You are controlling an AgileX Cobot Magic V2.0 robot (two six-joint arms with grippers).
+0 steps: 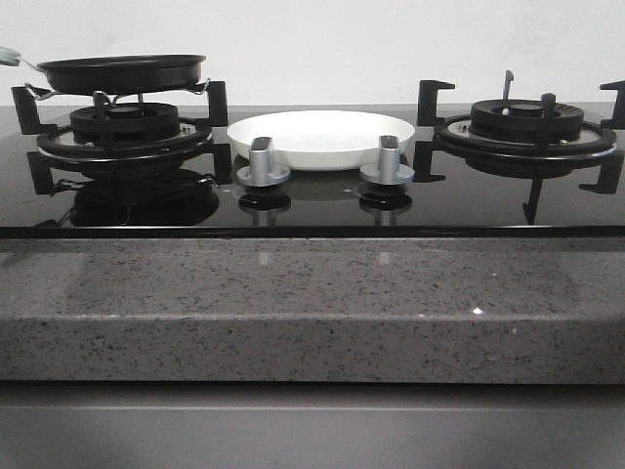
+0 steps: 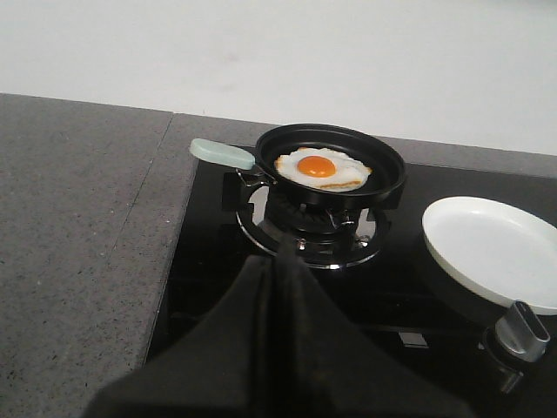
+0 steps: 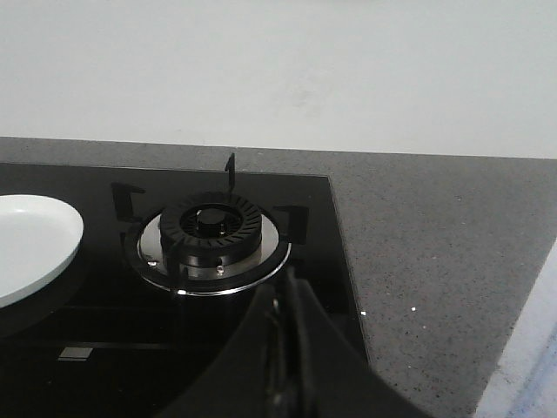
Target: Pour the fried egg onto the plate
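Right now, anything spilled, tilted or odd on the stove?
Nothing stands out. The fried egg lies flat in the pan on the left burner, and the plate sits level between the burners, with nothing on it.

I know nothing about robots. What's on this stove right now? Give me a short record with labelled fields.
Egg: fried egg, white with an orange yolk, lying flat in the pan
Pan: black round frying pan with a pale green handle, on the left burner
Plate: plain white round plate, empty, between the burners behind two silver knobs
Right burner: right burner, nothing on it
Left gripper: left gripper, shut, short of the pan
Right gripper: right gripper, shut, holding nothing
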